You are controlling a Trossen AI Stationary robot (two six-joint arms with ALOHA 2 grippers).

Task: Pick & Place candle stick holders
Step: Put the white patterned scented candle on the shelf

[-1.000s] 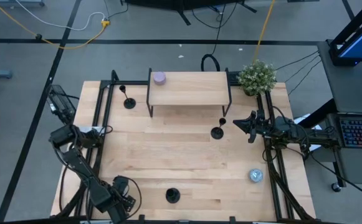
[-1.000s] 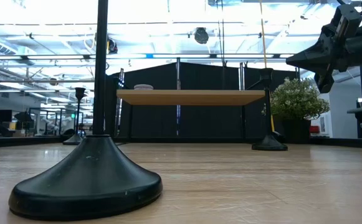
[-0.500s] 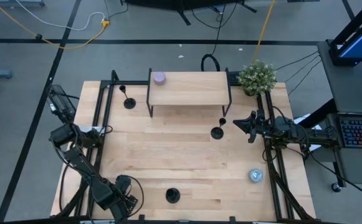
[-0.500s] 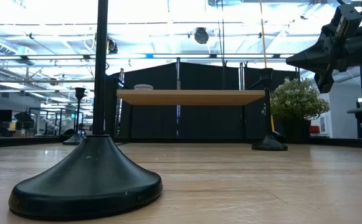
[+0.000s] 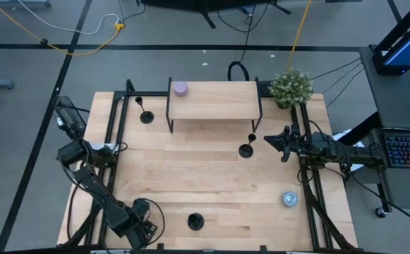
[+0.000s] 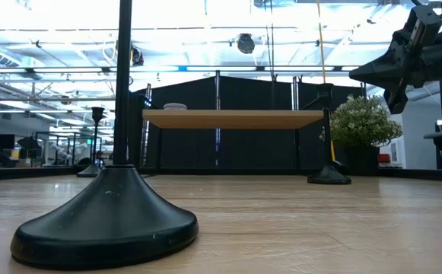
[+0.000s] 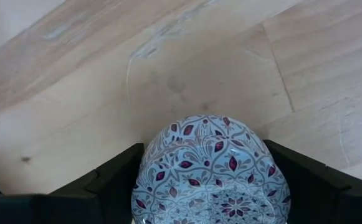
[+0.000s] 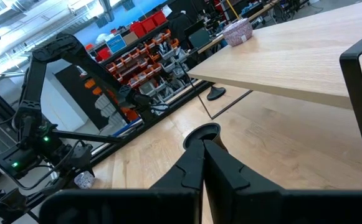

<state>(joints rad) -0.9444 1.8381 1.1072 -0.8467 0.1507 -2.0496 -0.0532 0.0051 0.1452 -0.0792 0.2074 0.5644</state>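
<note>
- Far left, front corner: the left claw (image 5: 142, 224) has edged a little inward along the bench (image 5: 190, 176) over the past second and narrowed. It now straddles a round pale-blue tin patterned with purple leaves (image 7: 212, 168). It has clamped on.
- What that means: the arm's attention is on a candle tin, not on a holder, so by this reading the job itself has not advanced.
- Back left: the first black metal candle stick holder (image 5: 146, 115) stands upright and alone, beside the black frame rail.
- Front centre: the second black holder (image 5: 194, 221) stands just right of the left claw, untouched. Its flared base (image 6: 106, 213) fills the low view.
- Rear centre: a light wooden shelf on black metal legs (image 5: 212, 99) carries a small lilac tin (image 5: 181, 88) at its left end.
- Right of centre: the third black holder (image 5: 246, 148) stands by the shelf's right front leg.
- Right: the right claw (image 5: 268, 139) has not stirred. It hangs clenched and empty above the bench, pointing at that third holder, near it but apart.
- Far right, front: a second round pale-blue tin (image 5: 289, 200) sits on the bench, well clear of both arms.
</note>
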